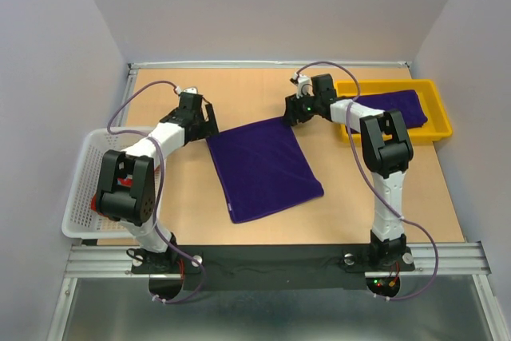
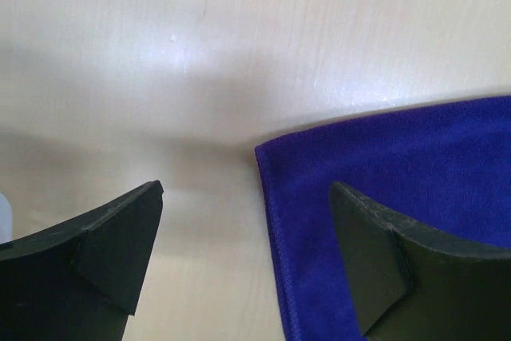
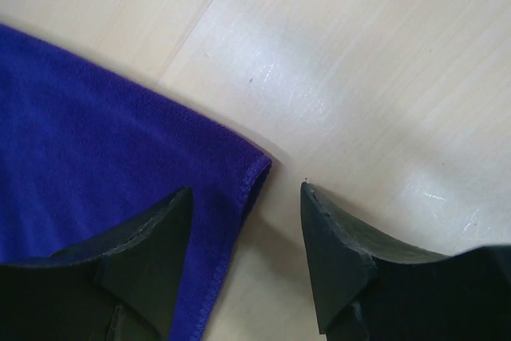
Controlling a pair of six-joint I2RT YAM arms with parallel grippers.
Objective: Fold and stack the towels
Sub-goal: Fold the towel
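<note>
One deep purple towel is spread flat on the table, roughly at its middle and turned slightly askew to the table's edges. A second purple towel is seen lying in the yellow tray at the far right of the table. A white basket is set at the left edge, and part of it is covered from view by the left arm. The left gripper is held low at the far left corner of the flat towel, and the right gripper is held low at its far right corner. In the left wrist view the fingers are spread wide apart. One is poised over bare wood and the other over the cloth, with the towel's hemmed corner lying flat between them, and nothing is gripped. In the right wrist view the fingers are parted less widely. One is placed over the cloth and the other over bare wood, the towel's corner lies flat on the table between them, and nothing is held there either. Whether the fingertips touch the cloth cannot be told.
</note>
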